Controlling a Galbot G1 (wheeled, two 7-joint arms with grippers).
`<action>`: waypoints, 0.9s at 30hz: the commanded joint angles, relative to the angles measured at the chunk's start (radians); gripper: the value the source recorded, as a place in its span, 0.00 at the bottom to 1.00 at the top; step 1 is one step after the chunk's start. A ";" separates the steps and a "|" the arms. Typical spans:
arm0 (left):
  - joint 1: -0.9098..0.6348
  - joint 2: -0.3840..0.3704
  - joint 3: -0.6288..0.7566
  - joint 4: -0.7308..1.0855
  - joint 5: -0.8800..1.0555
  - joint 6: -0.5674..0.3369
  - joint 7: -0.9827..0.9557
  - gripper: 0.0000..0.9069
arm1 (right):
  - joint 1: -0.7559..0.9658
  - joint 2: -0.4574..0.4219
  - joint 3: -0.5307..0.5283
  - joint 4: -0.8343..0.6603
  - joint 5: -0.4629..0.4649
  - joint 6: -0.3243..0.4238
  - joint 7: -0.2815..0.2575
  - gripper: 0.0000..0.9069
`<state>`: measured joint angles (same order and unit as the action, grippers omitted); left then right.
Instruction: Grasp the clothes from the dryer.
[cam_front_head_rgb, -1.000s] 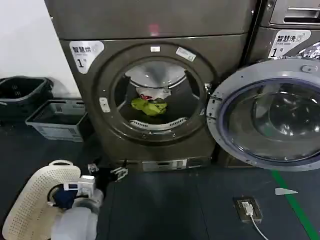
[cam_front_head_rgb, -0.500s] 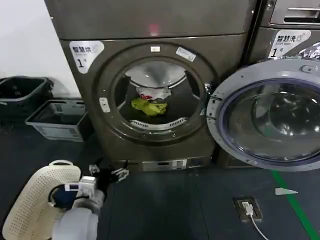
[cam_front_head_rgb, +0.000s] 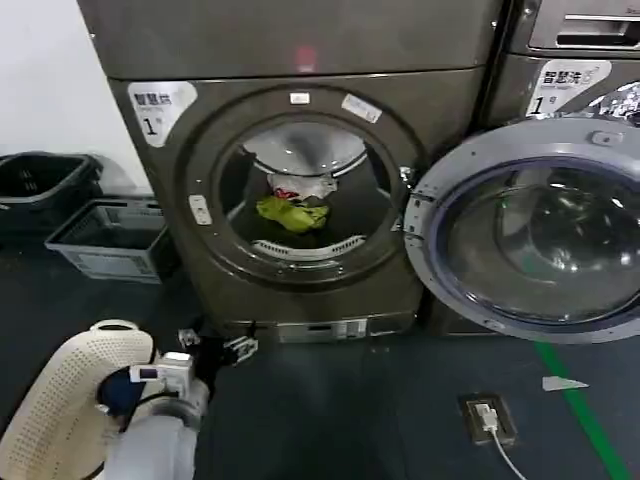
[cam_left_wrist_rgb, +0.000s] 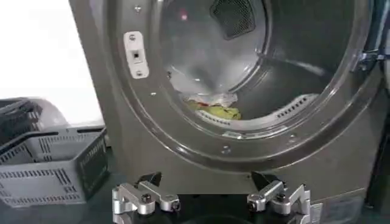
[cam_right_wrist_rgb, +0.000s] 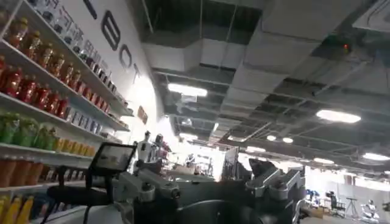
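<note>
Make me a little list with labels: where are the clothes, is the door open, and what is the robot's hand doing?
clothes: small yellow-green and white bundle lying inside the drum, near the front
dryer: bronze-grey machine marked 1, red light on
door: round door swung open to the robot's right
left gripper: open, low in front of the dryer, facing the porthole, not touching the clothes
right gripper: pointing up toward a ceiling, holding nothing
nearby: grey basket on the floor beside the dryer

The left pincer has edged slightly nearer the dryer.
</note>
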<state>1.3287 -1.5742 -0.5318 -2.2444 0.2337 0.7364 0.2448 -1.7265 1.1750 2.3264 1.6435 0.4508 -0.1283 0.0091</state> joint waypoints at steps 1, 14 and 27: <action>-0.001 0.002 0.002 0.001 -0.002 0.049 0.000 1.00 | 0.003 0.000 -0.003 -0.003 0.000 0.003 0.006 1.00; 0.002 -0.005 0.007 -0.002 0.003 0.049 0.004 1.00 | 0.008 -0.005 -0.010 -0.020 0.000 0.005 0.016 1.00; 0.003 -0.005 0.016 -0.003 0.003 0.049 0.005 1.00 | 0.007 -0.006 -0.008 -0.026 -0.005 0.010 0.010 1.00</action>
<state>1.3312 -1.5793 -0.5159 -2.2469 0.2371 0.7364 0.2499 -1.7191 1.1709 2.3171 1.6184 0.4489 -0.1193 0.0214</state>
